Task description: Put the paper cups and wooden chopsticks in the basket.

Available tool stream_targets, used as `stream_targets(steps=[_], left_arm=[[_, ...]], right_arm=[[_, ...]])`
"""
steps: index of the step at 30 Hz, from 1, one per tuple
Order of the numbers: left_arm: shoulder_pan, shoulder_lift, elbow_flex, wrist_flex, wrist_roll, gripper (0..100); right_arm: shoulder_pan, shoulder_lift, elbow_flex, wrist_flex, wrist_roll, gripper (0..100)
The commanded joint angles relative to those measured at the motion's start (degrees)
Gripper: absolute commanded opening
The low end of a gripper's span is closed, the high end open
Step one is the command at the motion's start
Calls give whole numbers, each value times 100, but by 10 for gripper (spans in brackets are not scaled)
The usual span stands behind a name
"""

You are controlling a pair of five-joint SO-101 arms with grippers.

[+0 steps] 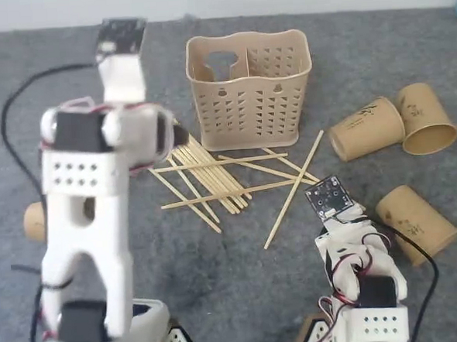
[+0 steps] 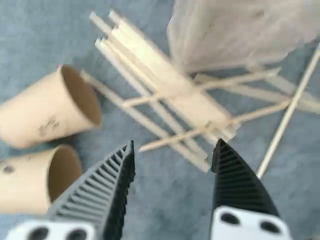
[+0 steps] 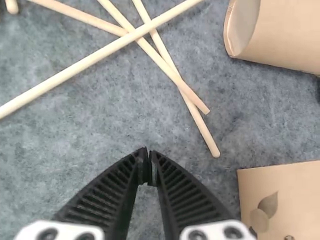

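The beige slotted basket (image 1: 251, 88) stood upright at the far side of the grey carpet (image 1: 221, 295), with the wooden chopsticks (image 1: 213, 180) scattered in a loose heap just in front of it. The left gripper (image 2: 175, 145) hung over that heap, jaws wide apart and holding nothing. Three paper cups (image 1: 366, 129) lay on their sides near the right arm. As far as I could make out, a pair of cups (image 2: 50, 107) lay beside the left one. The right gripper (image 3: 148, 155) sat low over bare carpet, jaws pressed together on nothing.
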Motion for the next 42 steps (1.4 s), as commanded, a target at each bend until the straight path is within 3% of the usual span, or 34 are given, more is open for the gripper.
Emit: stream_targets(steps=[1, 6, 11, 17, 21, 25, 30, 33, 38, 42], left_arm=[[-431, -1336, 1631, -686, -809, 239], [-862, -3253, 3996, -2136, -844, 239], [-1310, -4457, 5499, -2453, -1169, 240], [-2242, -4422, 7169, -3736, -1468, 240], [-2259, -4273, 7890, -4466, -1486, 240], [-2259, -4229, 7855, -4519, -1459, 240], [-2286, -4255, 7881, -4730, -1451, 240], [-2295, -4237, 7952, -5002, -1451, 240], [-2295, -4264, 8075, -5240, -1451, 240], [-2295, -4264, 8084, -5248, -1459, 240]], right_arm=[[48, -84, 105, -57, 79, 8], [57, -84, 105, -4, 79, 8], [31, -84, 105, -40, 88, 8], [40, -31, 53, -268, 53, 8], [48, -22, -158, -277, 53, 7], [22, -4, -774, -259, -44, 7], [-286, 875, -1749, -453, -668, 7], [-716, 2000, -2268, -901, -1512, 7], [-1341, 4031, -2699, -2440, -3279, 8], [-1376, 5323, -2716, -4013, -3947, 8]])
